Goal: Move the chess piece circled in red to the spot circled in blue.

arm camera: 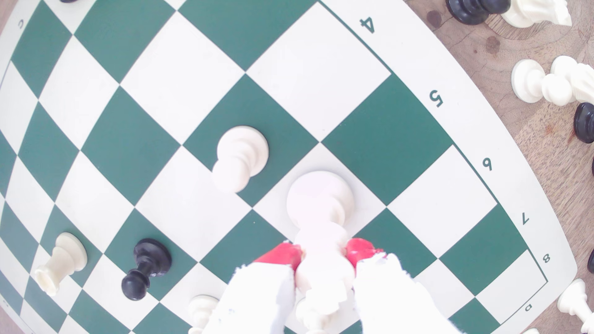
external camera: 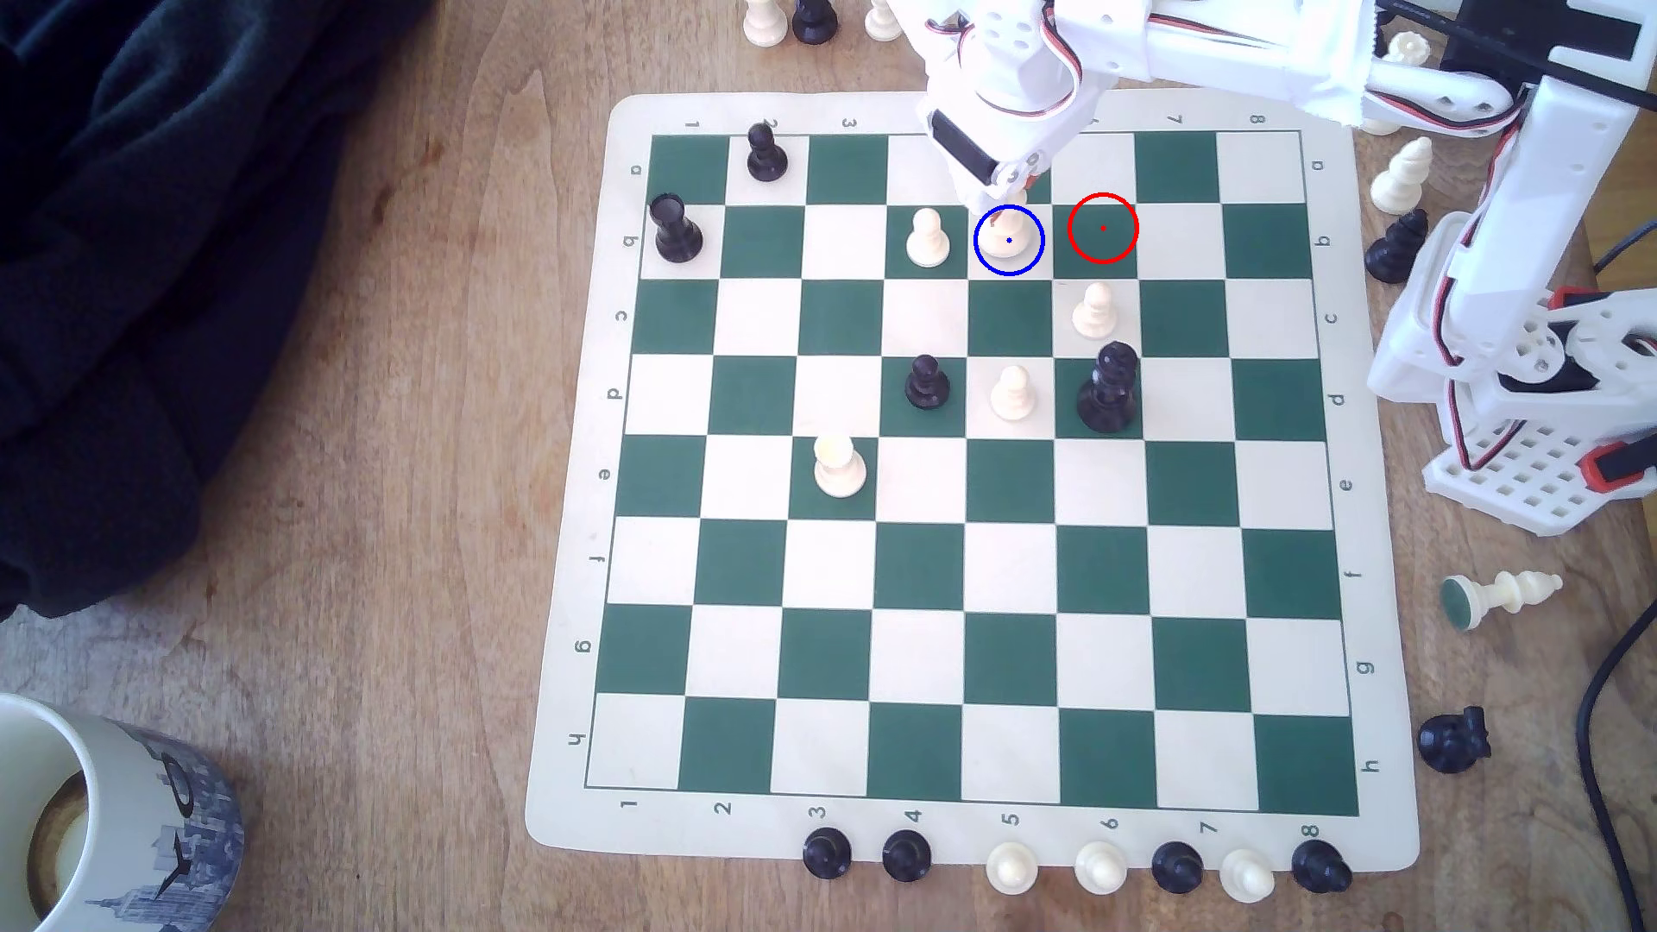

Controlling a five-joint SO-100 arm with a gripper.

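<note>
The tall cream chess piece (external camera: 998, 235) (arm camera: 321, 205) is held by its upper body between my red-tipped fingers (arm camera: 283, 257). My gripper (external camera: 1004, 193) (arm camera: 323, 253) is shut on it. In the exterior view the piece's round base lies inside the blue ring (external camera: 1009, 240) on a cream square of row b. I cannot tell whether the base touches the board or hangs just above it. The red ring (external camera: 1103, 228) marks the green square one to the exterior view's right, and nothing stands on it.
A cream pawn (external camera: 927, 237) (arm camera: 241, 157) stands one square to the exterior view's left of the held piece. Another cream pawn (external camera: 1094, 309) and a tall black piece (external camera: 1110, 387) stand nearer the front. Spare pieces ring the board (external camera: 619, 448); a mug (external camera: 108, 824) sits front left.
</note>
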